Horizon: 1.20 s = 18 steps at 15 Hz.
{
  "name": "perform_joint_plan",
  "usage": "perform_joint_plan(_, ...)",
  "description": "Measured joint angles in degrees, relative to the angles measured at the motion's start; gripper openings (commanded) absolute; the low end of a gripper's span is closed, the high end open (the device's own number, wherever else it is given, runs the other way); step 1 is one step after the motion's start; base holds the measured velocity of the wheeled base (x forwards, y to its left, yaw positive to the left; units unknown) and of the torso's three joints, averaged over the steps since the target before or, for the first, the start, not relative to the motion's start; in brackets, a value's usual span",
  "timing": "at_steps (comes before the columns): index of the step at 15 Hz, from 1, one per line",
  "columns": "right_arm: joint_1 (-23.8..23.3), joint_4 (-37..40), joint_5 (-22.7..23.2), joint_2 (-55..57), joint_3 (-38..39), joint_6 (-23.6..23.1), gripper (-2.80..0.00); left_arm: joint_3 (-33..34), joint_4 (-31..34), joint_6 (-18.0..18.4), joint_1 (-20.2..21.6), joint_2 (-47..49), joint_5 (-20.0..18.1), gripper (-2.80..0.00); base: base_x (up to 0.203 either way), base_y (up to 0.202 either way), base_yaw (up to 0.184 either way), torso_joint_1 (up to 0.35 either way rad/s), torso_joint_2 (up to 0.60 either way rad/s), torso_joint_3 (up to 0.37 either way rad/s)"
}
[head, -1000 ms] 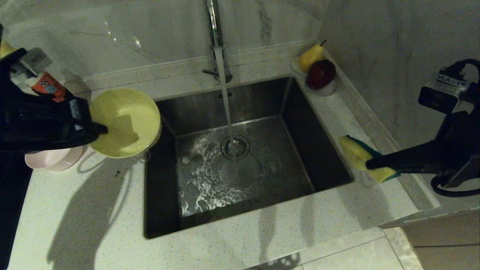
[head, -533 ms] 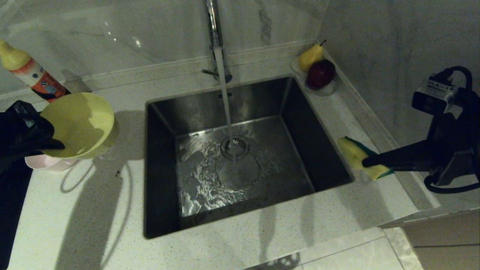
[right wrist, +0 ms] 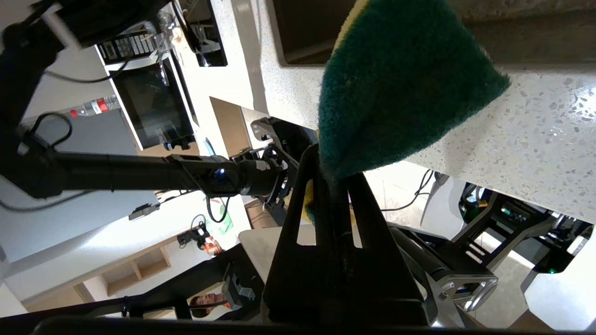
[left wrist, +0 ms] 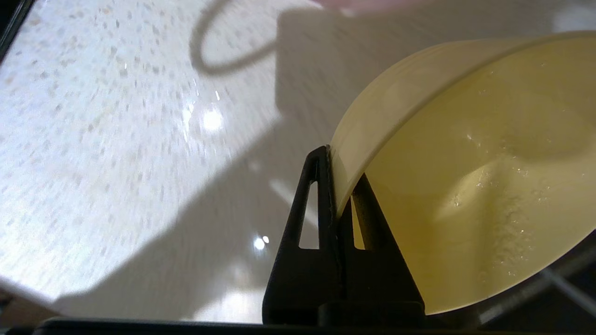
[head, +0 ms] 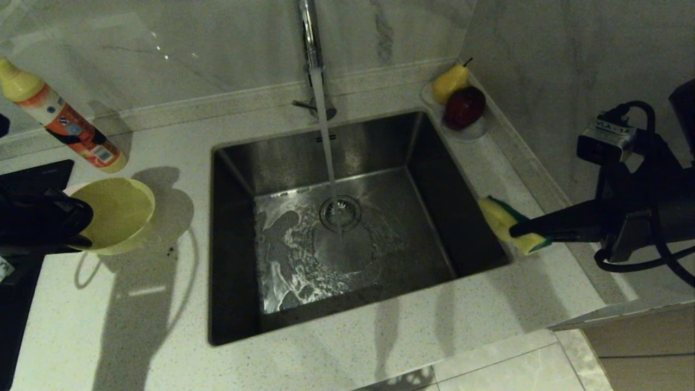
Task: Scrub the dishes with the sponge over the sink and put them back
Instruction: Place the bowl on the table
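The yellow bowl [head: 117,220] [left wrist: 465,186] hangs tilted just above the counter left of the sink [head: 233,244], with drops of water inside it. My left gripper [head: 81,228] [left wrist: 337,163] is shut on its rim, one finger inside and one outside. A pale pink bowl's edge [left wrist: 372,3] shows just beyond it. At the sink's right rim my right gripper [head: 521,231] [right wrist: 333,167] is shut on the sponge [head: 505,220] [right wrist: 400,93], held above the counter with its green side turned away from the basin. Water runs from the tap [head: 310,32] onto the drain strainer [head: 340,212].
A detergent bottle [head: 65,122] stands near the back wall at the left. A black hob [head: 32,174] lies at the counter's left edge. A white dish with a pear [head: 449,81] and a dark red apple [head: 465,106] sits in the back right corner.
My left gripper has carried the yellow bowl left, away from the sink, and lowered it towards the counter, uncovering the bottle. The right gripper with the sponge has barely shifted.
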Motion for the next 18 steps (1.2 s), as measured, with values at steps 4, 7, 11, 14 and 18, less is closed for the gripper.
perform_joint_plan(4,-0.11,0.0,0.0,0.42,-0.07,0.0,-2.8,3.18,-4.23,-0.52,1.12,4.43,0.12,-2.8,0.0,0.0,0.0,0.0,0.0,0.0)
perform_joint_plan(7,-0.33,0.0,0.02,0.35,-0.13,-0.02,-2.8,3.92,-4.78,-0.52,1.2,6.14,0.06,-2.8,0.0,0.0,0.0,0.0,0.0,0.0)
perform_joint_plan(11,-0.55,0.1,0.25,-0.13,-0.22,0.02,-2.8,4.12,-4.72,-0.45,1.18,6.46,0.11,0.0,0.0,0.0,0.0,0.0,0.0,0.0)
perform_joint_plan(14,-0.98,0.21,0.55,-0.63,-0.21,-0.02,-2.8,4.06,-4.73,-0.53,1.18,6.14,-0.24,0.0,0.0,0.0,0.0,0.0,0.0,0.0)
perform_joint_plan(18,-1.5,0.43,1.02,-1.27,-0.13,0.05,-2.8,2.28,-7.52,-0.42,1.09,2.2,-1.66,0.0,0.0,0.0,0.0,0.0,0.0,0.0)
